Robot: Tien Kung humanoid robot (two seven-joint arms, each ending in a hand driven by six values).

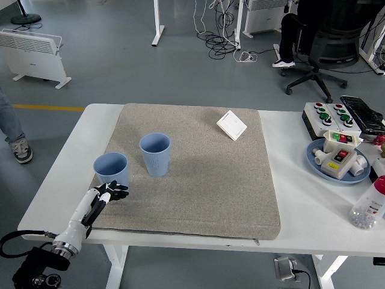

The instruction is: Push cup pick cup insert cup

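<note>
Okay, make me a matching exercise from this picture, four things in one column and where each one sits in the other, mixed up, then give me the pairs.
Things:
1. left hand
2. white switch plate
3. blue dish
4. far blue cup

Places:
A. far right part of the mat
B. white table right of the mat
C. near left mat edge, just below the near blue cup
D. on the mat, right of the near blue cup

Pairs: 1-C, 2-A, 3-B, 4-D
</note>
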